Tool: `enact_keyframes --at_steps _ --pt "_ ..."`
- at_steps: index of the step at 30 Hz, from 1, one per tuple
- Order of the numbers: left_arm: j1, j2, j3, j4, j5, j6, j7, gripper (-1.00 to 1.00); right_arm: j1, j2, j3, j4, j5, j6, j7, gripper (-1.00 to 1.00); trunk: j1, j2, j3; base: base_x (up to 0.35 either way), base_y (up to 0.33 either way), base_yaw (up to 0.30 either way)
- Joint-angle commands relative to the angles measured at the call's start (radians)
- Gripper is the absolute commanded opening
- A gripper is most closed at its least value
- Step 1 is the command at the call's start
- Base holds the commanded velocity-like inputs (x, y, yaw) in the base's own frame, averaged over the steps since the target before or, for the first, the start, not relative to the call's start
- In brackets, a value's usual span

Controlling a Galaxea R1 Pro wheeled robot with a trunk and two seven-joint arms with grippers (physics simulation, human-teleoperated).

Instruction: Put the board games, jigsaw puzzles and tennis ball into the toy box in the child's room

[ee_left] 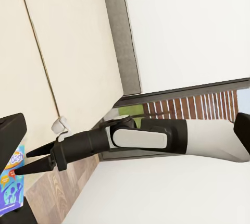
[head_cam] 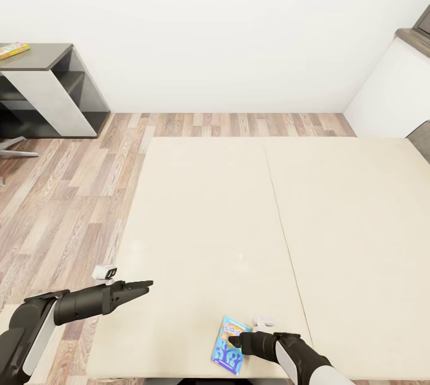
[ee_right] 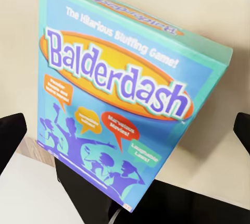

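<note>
From the head view, the bed (head_cam: 239,224) spreads wide and beige across the middle of the room, and the blue board game (head_cam: 227,345) is tilted up at its near edge, a little right of centre. The right gripper (head_cam: 234,340) reaches in from the near right and sits at that box's right edge; whether its jaws are apart or together cannot be told here. The left gripper (head_cam: 143,284) hangs over the bed's near left edge, well apart from the box, its jaws wide apart. At the far left stands the counter (head_cam: 36,57) with a flat multicoloured item (head_cam: 13,49) on its dark wing. In the left wrist view, the right gripper (ee_left: 28,161) shows with its jaws apart beside the blue board game (ee_left: 11,185). In the right wrist view, the "Balderdash" box (ee_right: 117,104) is tilted above the mattress between the two dark fingertips (ee_right: 10,138), which stand wide apart.
</note>
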Motion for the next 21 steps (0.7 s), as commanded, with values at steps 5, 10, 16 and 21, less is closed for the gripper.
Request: enact_keyframes --at_steps 5,10,16,21 --pt "0.0 0.0 0.0 0.0 0.001 0.011 -0.003 1.0 0.0 0.01 -0.008 -0.014 0.005 0.006 0.004 1.0 0.0 -0.001 -0.001 0.0 0.0 0.0" --pt "0.0 0.001 0.001 0.0 0.001 0.011 -0.003 1.0 0.0 0.029 0.022 -0.059 0.005 0.007 0.004 1.0 0.0 -0.001 -0.001 0.0 0.0 0.0" --pt "0.0 0.001 0.0 0.0 0.001 0.01 -0.003 1.0 0.0 0.041 0.086 -0.072 0.004 0.008 0.002 1.0 0.0 -0.001 -0.001 0.0 0.0 0.0" --pt "0.0 0.0 0.0 0.0 0.001 0.01 -0.003 1.0 0.0 0.041 0.091 -0.072 0.003 0.014 0.003 1.0 0.0 -0.001 -0.001 0.0 0.0 0.0"
